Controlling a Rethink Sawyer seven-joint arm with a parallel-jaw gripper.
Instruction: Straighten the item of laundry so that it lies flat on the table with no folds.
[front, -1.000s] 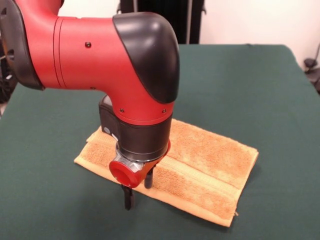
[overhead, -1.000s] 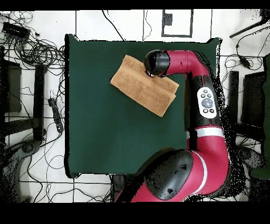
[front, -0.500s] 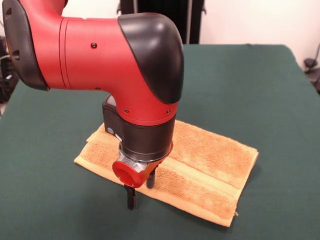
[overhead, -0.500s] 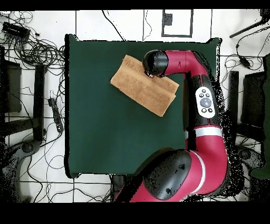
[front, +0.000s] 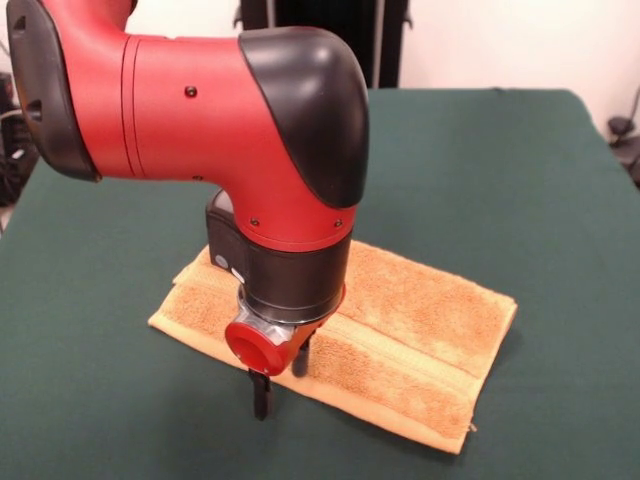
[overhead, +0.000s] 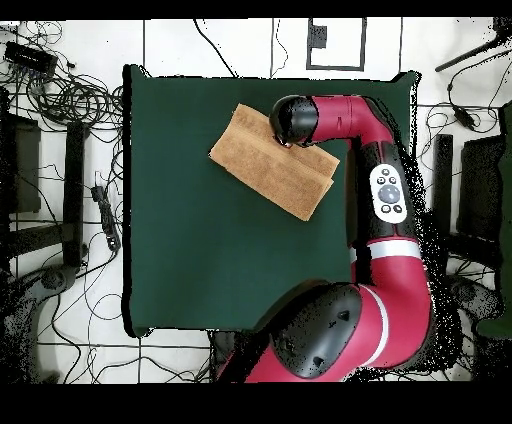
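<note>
The item of laundry (front: 420, 320), an orange-tan towel, lies folded double as a long rectangle on the green table (front: 500, 180), with a flat woven band running along its length. My gripper (front: 281, 390) points straight down at the towel's near long edge, toward its left end. It is open: one finger (front: 262, 398) stands just off the edge over the cloth of the table, the other finger (front: 300, 360) over the towel. In the overhead view the towel (overhead: 265, 160) lies slanted near the table's far edge, and the arm's wrist (overhead: 290, 120) hides the gripper.
The red arm's elbow and wrist (front: 200, 110) fill the upper left of the front view and hide part of the towel's left half. Cables and equipment (overhead: 60, 90) lie on the floor around the table (overhead: 200, 260).
The arm has hardly moved in the front view and is still over the towel's edge. The towel has not moved.
</note>
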